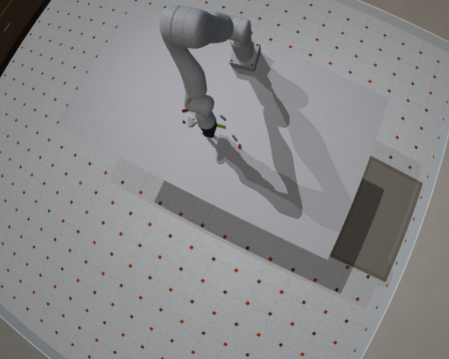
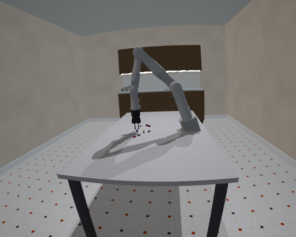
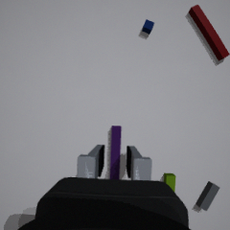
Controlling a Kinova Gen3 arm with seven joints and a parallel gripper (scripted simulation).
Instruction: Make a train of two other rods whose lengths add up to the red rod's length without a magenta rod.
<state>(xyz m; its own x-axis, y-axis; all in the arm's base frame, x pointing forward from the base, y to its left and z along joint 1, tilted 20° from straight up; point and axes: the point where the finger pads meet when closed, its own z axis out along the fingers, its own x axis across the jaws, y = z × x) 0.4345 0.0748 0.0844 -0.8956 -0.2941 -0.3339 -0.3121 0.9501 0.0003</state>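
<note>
gripper (image 3: 115, 163) hangs over the table (image 2: 148, 163), pointing down, with its two fingers about half open and a purple rod (image 3: 115, 150) standing between them. there is a thin gap on each side between the rod and the pads in the wrist view, so whether the fingers actually press on it cannot be told; the rod runs straight ahead from the gripper, lined up with the fingers. ahead and to the right in that view lies the red rod (image 3: 208, 32), flat and slanted, well apart from the gripper. a small blue rod (image 3: 148, 26) lies to the left of the red one, apart from it. close to the gripper's right side a lime rod (image 3: 170, 181) shows partly from behind the gripper body, and a grey rod (image 3: 207, 195) lies just beyond it. from above, a second grey rod (image 1: 223, 117) and a magenta rod (image 1: 239, 146) lie nearby on the table, each on its own.
</note>
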